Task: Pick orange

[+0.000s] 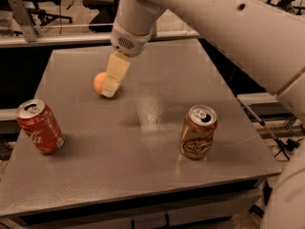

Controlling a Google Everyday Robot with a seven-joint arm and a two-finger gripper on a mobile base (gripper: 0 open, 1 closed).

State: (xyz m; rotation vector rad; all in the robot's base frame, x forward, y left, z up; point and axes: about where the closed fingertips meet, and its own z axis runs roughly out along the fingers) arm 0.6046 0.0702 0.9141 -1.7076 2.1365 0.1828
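Note:
The orange [99, 81] is a small, round, light orange fruit on the grey table [143, 142], toward its far left. My gripper [111, 90] hangs from the white arm and covers the orange's right side; its pale yellow finger [115, 73] is still above the table, in front of the fruit. Only the left part of the orange shows.
A red Coca-Cola can [40, 126] stands at the table's left front. A gold-brown soda can [198, 131] stands at the right front. The white arm [228, 27] crosses the upper right. Office chairs and a rail lie behind the table.

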